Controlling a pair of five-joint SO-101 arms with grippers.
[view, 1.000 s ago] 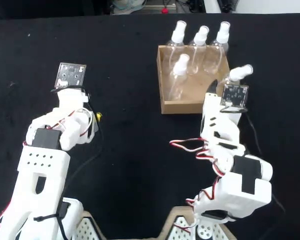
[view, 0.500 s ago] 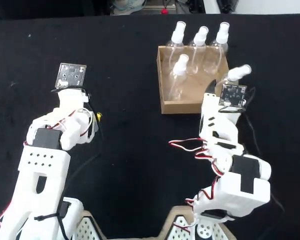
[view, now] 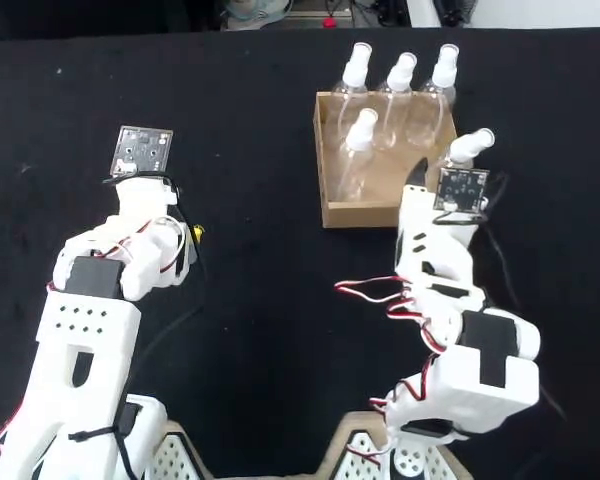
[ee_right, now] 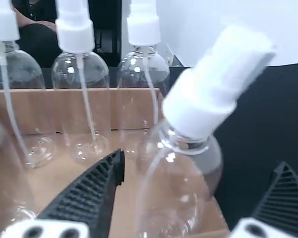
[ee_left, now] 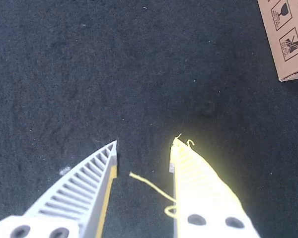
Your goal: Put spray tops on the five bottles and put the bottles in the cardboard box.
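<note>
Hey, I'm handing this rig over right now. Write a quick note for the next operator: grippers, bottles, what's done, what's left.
Left gripper: open, empty, over the bare black table.
Right gripper: open at the right wall of the cardboard box, with its fingers either side of the fifth bottle and a gap showing on each side.
Fifth bottle: spray top on, tilted; its base is hidden.
Done: all five tops are on; four bottles stand upright in the box.
Left: get the fifth bottle standing in the box, then back the arm away.
</note>
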